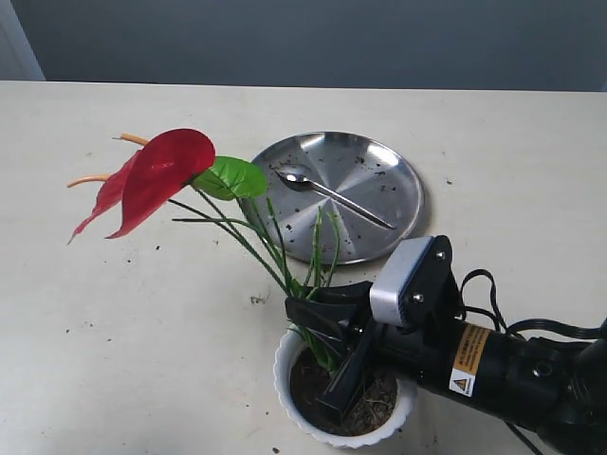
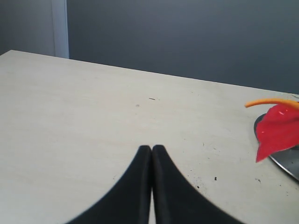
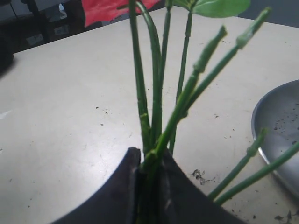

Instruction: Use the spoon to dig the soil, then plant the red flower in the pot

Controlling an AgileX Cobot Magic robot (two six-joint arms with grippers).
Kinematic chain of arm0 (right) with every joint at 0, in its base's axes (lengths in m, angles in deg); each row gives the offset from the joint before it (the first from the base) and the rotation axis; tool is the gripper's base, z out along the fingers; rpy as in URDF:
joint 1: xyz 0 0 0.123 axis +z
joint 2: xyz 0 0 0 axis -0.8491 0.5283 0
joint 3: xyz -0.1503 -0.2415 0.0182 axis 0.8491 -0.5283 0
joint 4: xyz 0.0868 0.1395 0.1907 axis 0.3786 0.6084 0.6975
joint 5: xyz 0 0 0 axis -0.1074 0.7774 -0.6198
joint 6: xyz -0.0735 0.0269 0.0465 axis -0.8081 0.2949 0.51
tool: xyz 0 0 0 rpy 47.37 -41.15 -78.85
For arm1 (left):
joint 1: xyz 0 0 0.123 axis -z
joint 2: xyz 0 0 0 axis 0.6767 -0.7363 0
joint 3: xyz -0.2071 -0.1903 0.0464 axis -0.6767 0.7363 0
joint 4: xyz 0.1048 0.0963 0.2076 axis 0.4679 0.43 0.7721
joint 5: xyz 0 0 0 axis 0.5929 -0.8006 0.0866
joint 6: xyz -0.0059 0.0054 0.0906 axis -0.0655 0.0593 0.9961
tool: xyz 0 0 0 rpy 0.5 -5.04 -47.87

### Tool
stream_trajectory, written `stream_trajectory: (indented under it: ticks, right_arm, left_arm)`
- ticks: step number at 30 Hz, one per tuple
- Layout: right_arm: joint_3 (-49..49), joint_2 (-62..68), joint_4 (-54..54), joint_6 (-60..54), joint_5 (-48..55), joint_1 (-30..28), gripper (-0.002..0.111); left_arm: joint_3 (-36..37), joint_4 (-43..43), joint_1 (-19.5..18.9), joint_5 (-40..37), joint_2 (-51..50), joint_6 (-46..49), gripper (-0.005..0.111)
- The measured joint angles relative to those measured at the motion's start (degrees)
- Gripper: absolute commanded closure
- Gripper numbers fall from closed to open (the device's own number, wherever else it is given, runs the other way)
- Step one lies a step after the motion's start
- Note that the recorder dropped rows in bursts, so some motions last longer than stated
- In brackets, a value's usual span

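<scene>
Exterior view: the right hand point(image 1: 321, 343) is clamped on the stems of the red flower point(image 1: 161, 175), directly above the pot point(image 1: 285, 374) and its soil point(image 1: 375, 406). Beyond the hand, the spoon point(image 1: 334, 196) lies on the plate point(image 1: 398, 171).

Left wrist view: the left hand point(image 2: 152, 150) is closed and holds nothing, over the desk point(image 2: 93, 116).

Right wrist view: the stems rise from between the fingers, with the plate beside them.

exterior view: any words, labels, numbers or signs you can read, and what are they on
Orange-yellow sticker on the right arm: a warning triangle sign at its lower end; its dark print is too small to read.
No text shows on the steel plate, spoon or white pot, in any view.
</scene>
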Motion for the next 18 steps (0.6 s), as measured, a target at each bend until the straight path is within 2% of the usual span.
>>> stream_trajectory:
  ticks: [18]
  right_arm:
    - [0.0,0.0,0.1,2.4,0.1,0.0,0.109]
  left_arm:
    - [0.0,0.0,0.0,0.0,0.0,0.0,0.106]
